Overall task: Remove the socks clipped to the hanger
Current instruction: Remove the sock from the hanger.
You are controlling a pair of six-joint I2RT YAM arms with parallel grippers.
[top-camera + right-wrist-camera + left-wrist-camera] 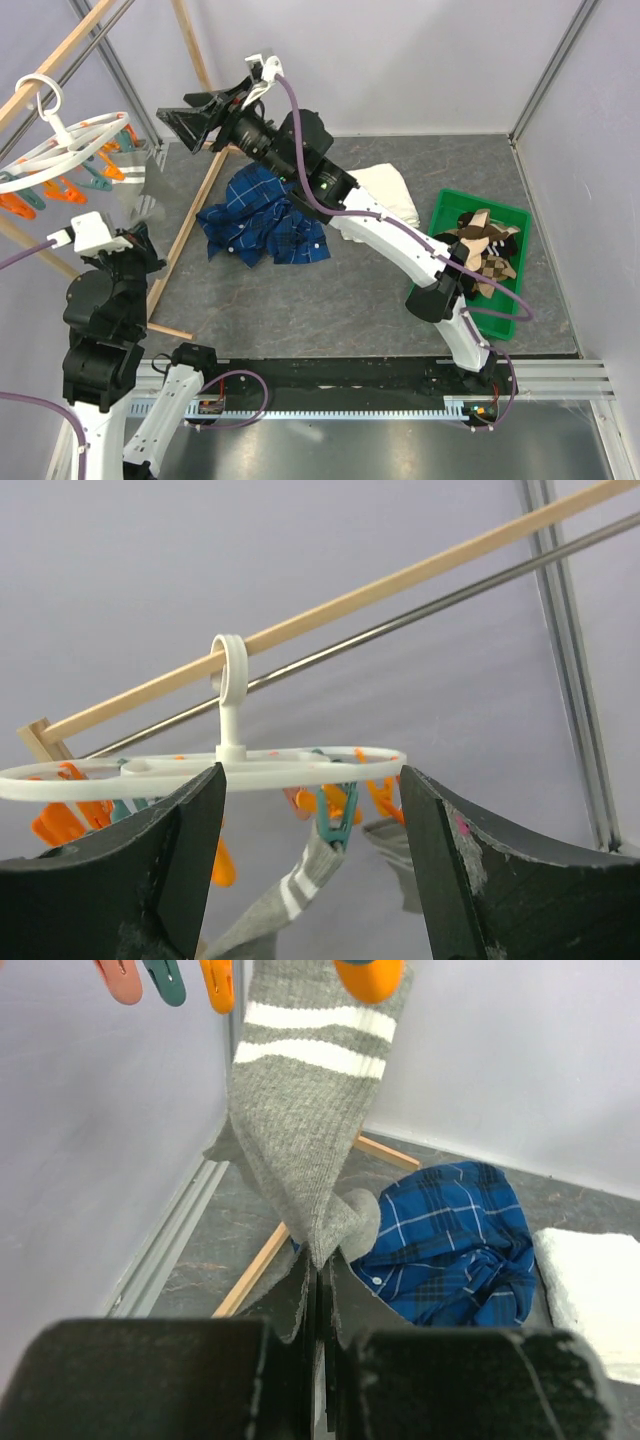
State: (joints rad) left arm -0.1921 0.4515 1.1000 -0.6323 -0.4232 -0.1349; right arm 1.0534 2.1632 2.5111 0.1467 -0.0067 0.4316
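One sock in the grip: the left gripper (pixel 318 1310) is pinched tight on the toe end of the grey striped sock (pixel 300 1130), which slants down from the hanger (pixel 250 770).
Clip: a teal pin (pixel 368 975) on the hanger bites the sock's cuff, just above the white stripes.
Right gripper (pixel 310 780): jaws spread wide and holding nothing, level with the hanger's ring and just in front of it.
Step, as I judge it: pull this sock free of its pin.
Doing it well: draw steadily down and away from the hanger, in line with the sock. A sideways tug would set the ring swinging.
Helping hand: the right gripper could steady the hanger's ring first.
Risk: the pinch takes only a thin fold and may slip. The hanger's hook could also slide along the wooden pole (pixel 400 580).
Other socks (pixel 485 245): piled in the green bin (pixel 500 320), well apart from the hanger.
Second sock on the hanger: cannot tell.
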